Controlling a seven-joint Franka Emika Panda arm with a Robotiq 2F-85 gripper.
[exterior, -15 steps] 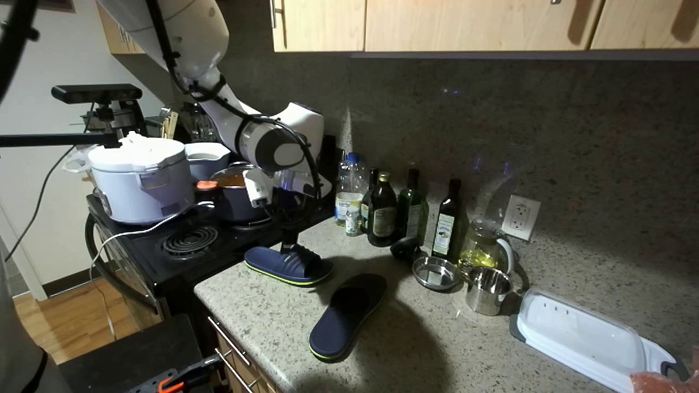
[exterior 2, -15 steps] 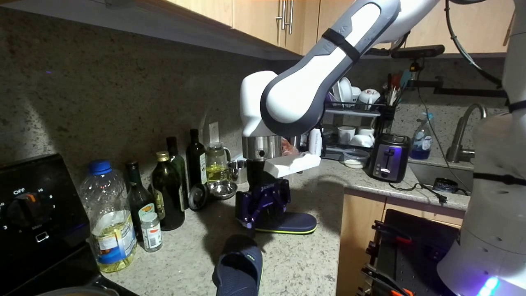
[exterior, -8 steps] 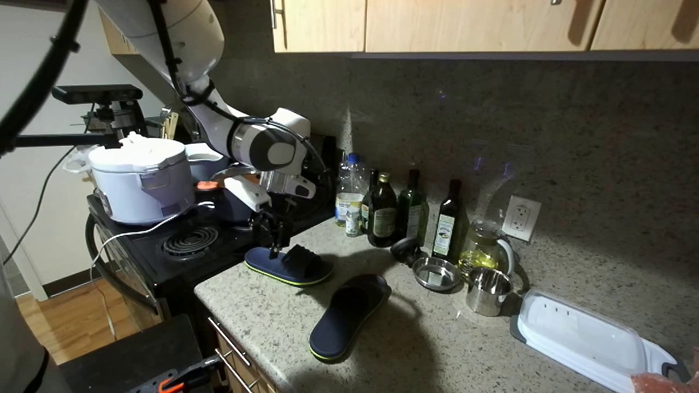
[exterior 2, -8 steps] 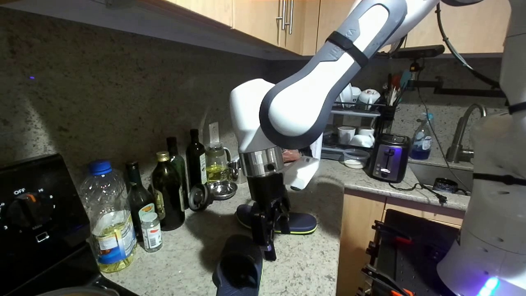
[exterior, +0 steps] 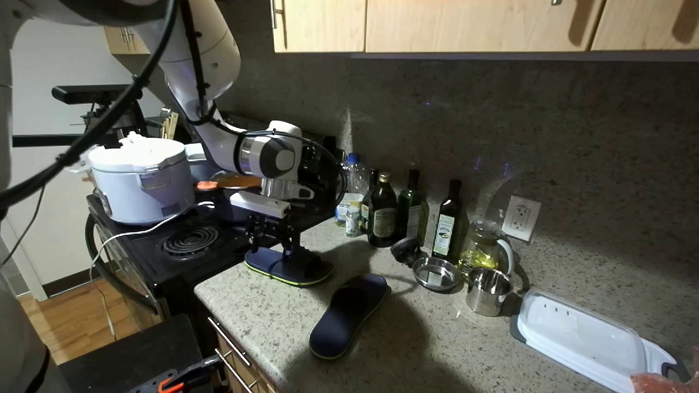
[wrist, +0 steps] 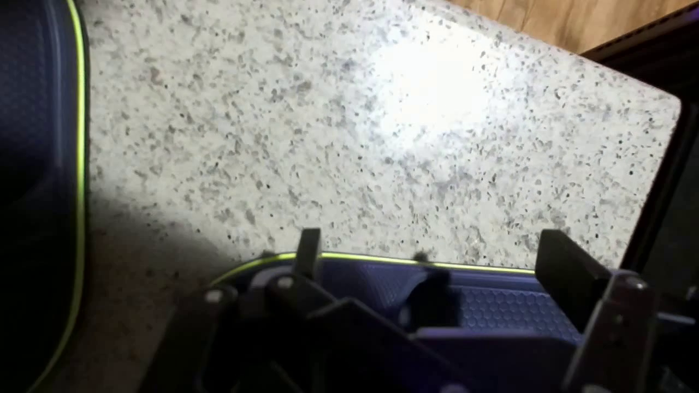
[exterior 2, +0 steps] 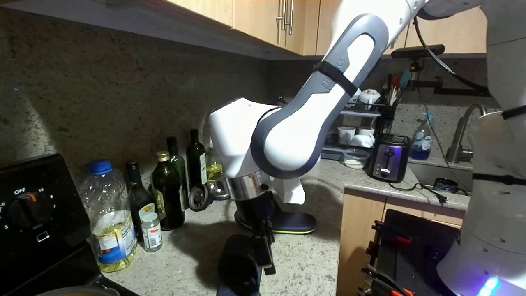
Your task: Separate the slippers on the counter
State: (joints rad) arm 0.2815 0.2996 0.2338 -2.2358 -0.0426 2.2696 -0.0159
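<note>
Two dark navy slippers lie apart at an angle on the speckled counter [exterior: 256,311]. The stove-side slipper [exterior: 267,266] has its strap partly behind my gripper [exterior: 273,249]; the other slipper [exterior: 333,330] lies nearer the middle of the worktop. In the wrist view my gripper [wrist: 430,243] stands wide open over the stove-side slipper [wrist: 508,305], whose lime-edged side runs between the fingers; whether they touch it I cannot tell. The second slipper [wrist: 33,98] fills the left edge there. An exterior view shows the gripper [exterior 2: 265,269] in front of the slipper [exterior 2: 240,275] nearest that camera.
Dark bottles [exterior: 384,215], a steel bowl [exterior: 437,274], a steel cup [exterior: 487,295] and a glass oil jug [exterior: 483,251] stand along the backsplash. A lidded white container [exterior: 581,333] lies farther along. The black stove with a rice cooker [exterior: 139,183] borders the counter's end.
My gripper has turned and tilted, moving down while staying over the stove-side slipper. The jaws stay wide; both slippers appear unmoved.
</note>
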